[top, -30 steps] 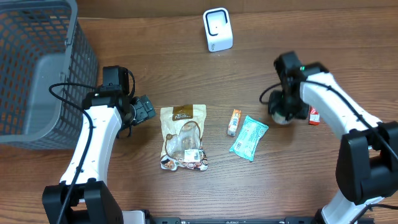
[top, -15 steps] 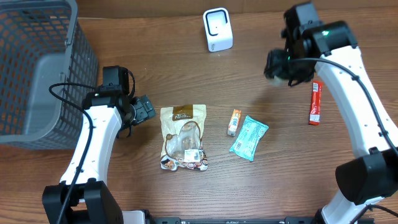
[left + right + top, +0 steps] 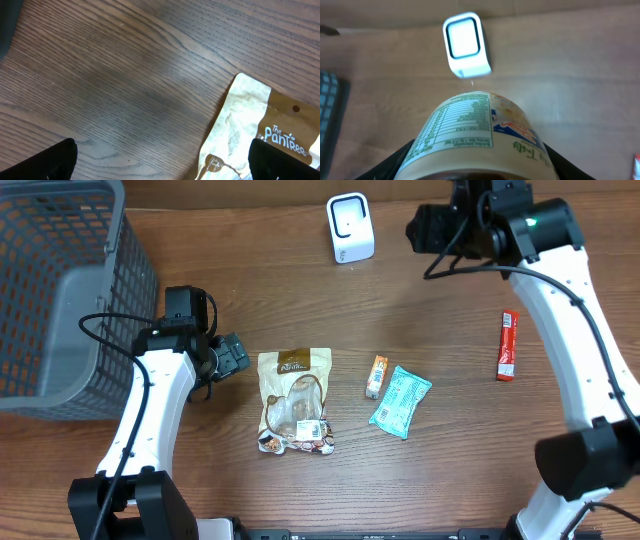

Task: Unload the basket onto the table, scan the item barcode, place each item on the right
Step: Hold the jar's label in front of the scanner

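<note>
Your R gripper (image 3: 428, 228) is clamped on the labelled tub (image 3: 475, 135) near the white scanner (image 3: 465, 45), not touching it; L gripper (image 3: 232, 356) hangs wide open just beside the snack pouch (image 3: 293, 400)

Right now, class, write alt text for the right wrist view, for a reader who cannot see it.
A round tub with a nutrition label fills the lower frame, held in the right pincer, dark fingers at either side. Beyond it a white scanner stands on the wooden table.
</note>
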Tool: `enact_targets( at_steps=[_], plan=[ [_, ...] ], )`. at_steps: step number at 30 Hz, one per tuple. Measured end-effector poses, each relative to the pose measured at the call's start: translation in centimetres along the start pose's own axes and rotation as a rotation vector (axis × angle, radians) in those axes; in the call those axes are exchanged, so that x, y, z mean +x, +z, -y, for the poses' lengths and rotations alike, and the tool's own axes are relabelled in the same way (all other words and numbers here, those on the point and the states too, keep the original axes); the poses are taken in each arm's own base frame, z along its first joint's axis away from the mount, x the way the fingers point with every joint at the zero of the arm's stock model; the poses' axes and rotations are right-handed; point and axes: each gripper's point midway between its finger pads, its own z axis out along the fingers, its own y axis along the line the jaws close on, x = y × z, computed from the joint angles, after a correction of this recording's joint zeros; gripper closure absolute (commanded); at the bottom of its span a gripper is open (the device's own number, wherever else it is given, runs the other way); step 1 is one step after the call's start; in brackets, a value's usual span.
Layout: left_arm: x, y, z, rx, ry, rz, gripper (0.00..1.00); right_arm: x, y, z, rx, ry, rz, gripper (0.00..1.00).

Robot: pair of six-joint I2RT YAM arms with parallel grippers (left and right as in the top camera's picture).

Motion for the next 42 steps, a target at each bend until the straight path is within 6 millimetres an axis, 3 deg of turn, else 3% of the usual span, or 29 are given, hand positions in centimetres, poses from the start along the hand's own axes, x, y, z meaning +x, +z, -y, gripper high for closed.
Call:
enact_targets(
  at_steps=[12, 22, 23, 27, 28, 30, 35, 42],
  plan=[
    [0.0, 0.0, 0.0, 0.0, 0.0, 0.0, 0.0, -1.7, 12.4, 1.1, -0.028, -0.016, 0.073, 0.76],
    [0.0, 0.0, 0.0, 0.0, 0.0, 0.0, 0.0, -2.5, 18.9, -0.7, -0.096, -0.061, 0.191, 0.75],
    [0.0, 0.0, 0.0, 0.0, 0.0, 0.0, 0.0, -2.4, 19.5, -1.0, -0.104, -0.066, 0.199, 0.72],
    [0.0, 0.0, 0.0, 0.0, 0.0, 0.0, 0.0, -2.3, 21.0, -2.1, -0.128, -0.083, 0.231, 0.73],
    [0.0, 0.0, 0.0, 0.0, 0.0, 0.0, 0.0, -2.3, 21.3, -2.2, -0.133, -0.086, 0.238, 0.77],
    [0.0, 0.0, 0.0, 0.0, 0.0, 0.0, 0.0, -2.7, 21.5, -2.8, -0.147, -0.092, 0.266, 0.96],
    [0.0, 0.0, 0.0, 0.0, 0.0, 0.0, 0.0, -5.1, 20.5, -3.9, -0.188, -0.108, 0.377, 0.96],
    [0.0, 0.0, 0.0, 0.0, 0.0, 0.0, 0.0, -6.7, 19.6, -4.9, -0.218, -0.12, 0.454, 0.94]
  ],
)
